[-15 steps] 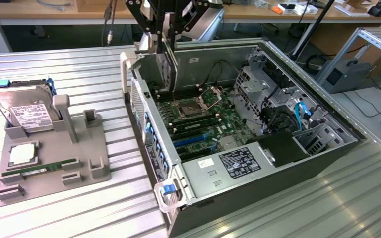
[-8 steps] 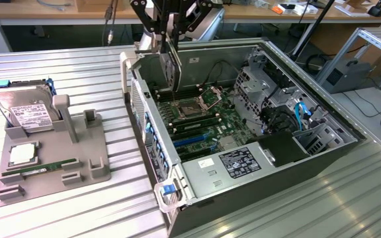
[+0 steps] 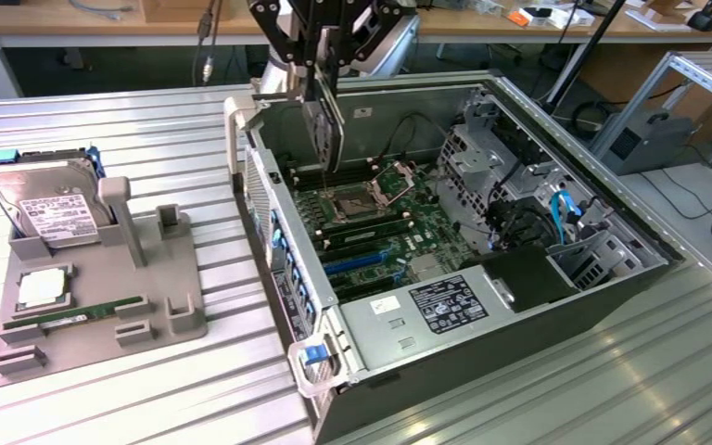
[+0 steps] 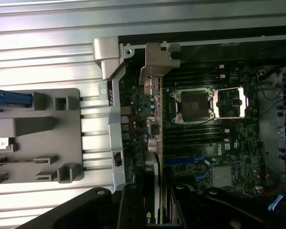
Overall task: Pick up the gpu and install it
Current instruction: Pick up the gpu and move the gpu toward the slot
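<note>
Gpu is up in the air, standing on its edge, with the gripper squeezed tight on its top part. It hangs over the back end of the open computer case, well above the green board inside. It is not touching the board. In the wrist view the card looks thin, with its shiny metal end close to the back wall of the case. Lots could go wrong from here, I think. The gripper holds only the top of the gpu, so the long part below could swing or tip if the arm jerks. A tipped card would not line up with the blue slot, and its bottom edge could bump the board beside the slot and scratch it. The square chip holder sits close by, and a bump there could hurt it. The metal end could also catch on the back wall if the card comes down too near it. Then the card would jam or twist in the gripper. If the squeeze is too soft, the card could slide down or drop into the case. If the push is crooked, one end might go in and the other stay up. The black wires near the card could get snagged too.
</note>
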